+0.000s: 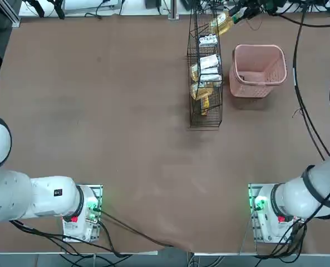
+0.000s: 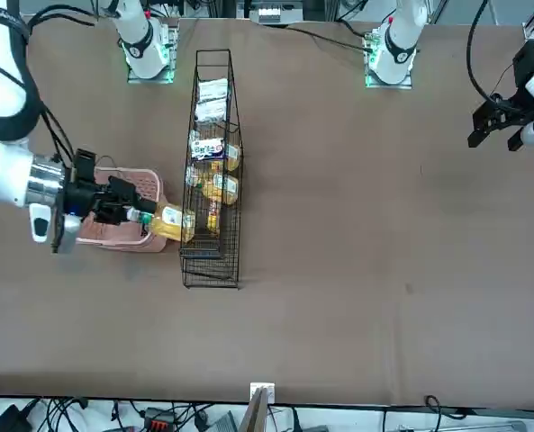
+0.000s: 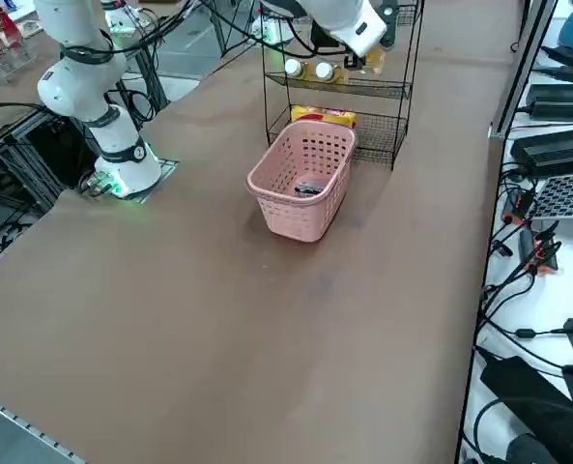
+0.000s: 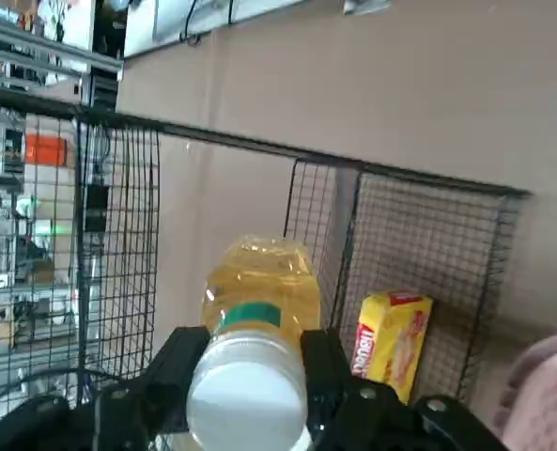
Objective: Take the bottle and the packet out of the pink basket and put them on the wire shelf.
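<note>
My right gripper [image 2: 137,214] is shut on the bottle [image 2: 169,222], gripping it at the neck just below the white cap. The bottle is clear with amber liquid and is tilted base-down, its base pointing at the end of the wire shelf [image 2: 212,171]. In the wrist view the black fingers [image 4: 327,368] flank the cap, and the bottle [image 4: 259,296] sits just in front of the shelf's mesh [image 4: 419,244]. The pink basket [image 3: 299,208] stands beside the shelf. A small packet [image 3: 308,188] with dark print lies on its floor.
The shelf's tiers hold white packets [image 1: 208,40], yellow-orange packets [image 4: 391,343] and two white-capped bottles [image 3: 307,70]. Black cables [image 1: 306,105] trail over the table at the robot's right, past the basket. The table's far edge [image 1: 153,15] lies just beyond the shelf.
</note>
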